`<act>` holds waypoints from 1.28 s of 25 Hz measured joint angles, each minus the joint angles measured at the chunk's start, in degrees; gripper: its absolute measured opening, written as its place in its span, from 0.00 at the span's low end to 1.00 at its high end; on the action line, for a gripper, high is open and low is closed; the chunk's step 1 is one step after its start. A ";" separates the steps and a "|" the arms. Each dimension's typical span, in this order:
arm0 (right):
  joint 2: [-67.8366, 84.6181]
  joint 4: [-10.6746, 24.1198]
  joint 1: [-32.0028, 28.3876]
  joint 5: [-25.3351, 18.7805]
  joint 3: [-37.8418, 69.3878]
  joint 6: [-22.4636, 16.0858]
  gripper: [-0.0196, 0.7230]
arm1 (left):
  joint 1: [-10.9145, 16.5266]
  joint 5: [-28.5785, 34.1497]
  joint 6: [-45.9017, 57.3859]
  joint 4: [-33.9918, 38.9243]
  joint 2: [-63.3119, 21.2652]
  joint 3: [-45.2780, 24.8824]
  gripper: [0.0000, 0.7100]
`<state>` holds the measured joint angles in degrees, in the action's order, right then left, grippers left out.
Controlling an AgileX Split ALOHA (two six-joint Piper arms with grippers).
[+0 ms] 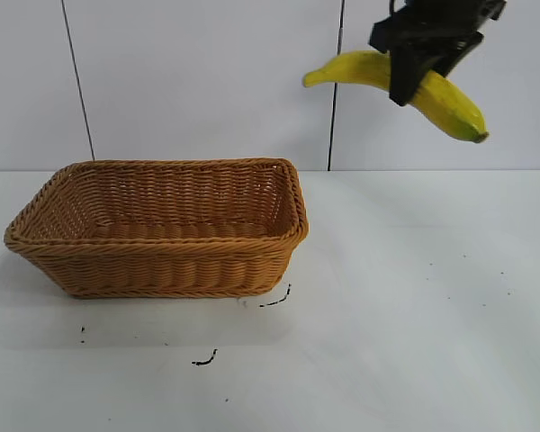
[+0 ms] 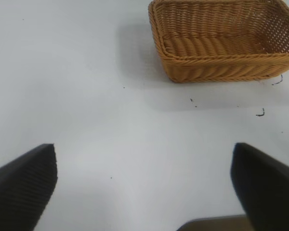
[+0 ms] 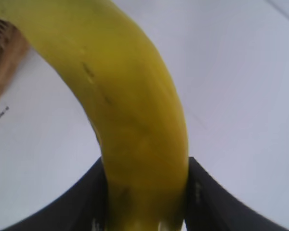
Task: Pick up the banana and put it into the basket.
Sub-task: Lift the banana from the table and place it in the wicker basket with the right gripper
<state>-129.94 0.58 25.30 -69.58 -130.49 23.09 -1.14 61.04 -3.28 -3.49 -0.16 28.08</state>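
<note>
The yellow banana (image 1: 450, 101) hangs high in the air at the upper right of the exterior view, held across its middle by my right gripper (image 1: 407, 79), which is shut on it. In the right wrist view the banana (image 3: 130, 115) fills the space between the two black fingers (image 3: 207, 197). The tan wicker basket (image 1: 162, 270) stands empty on the table at the left, well below and to the left of the banana. It also shows in the left wrist view (image 2: 221, 67). My left gripper (image 2: 143, 185) is open and empty over bare table, away from the basket.
The white table (image 1: 414, 315) carries small black marks in front of the basket (image 1: 205, 360). A pale wall with dark vertical seams stands behind.
</note>
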 joint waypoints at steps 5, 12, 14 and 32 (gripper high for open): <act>-2.88 -0.04 7.51 3.50 -1.85 7.52 0.45 | 0.00 0.00 0.00 0.00 0.00 0.00 0.98; -7.40 0.02 12.01 12.44 -2.03 11.61 0.45 | 0.00 0.00 0.00 0.00 0.00 0.00 0.98; -9.35 0.65 11.89 13.34 -2.03 11.39 0.45 | 0.00 0.00 0.00 0.00 0.00 0.00 0.98; -15.24 0.40 11.83 18.11 -1.98 11.16 0.57 | 0.00 0.00 0.00 0.00 0.00 0.00 0.98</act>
<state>-145.17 0.99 37.13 -51.47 -132.47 34.25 -1.14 61.04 -3.28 -3.49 -0.16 28.08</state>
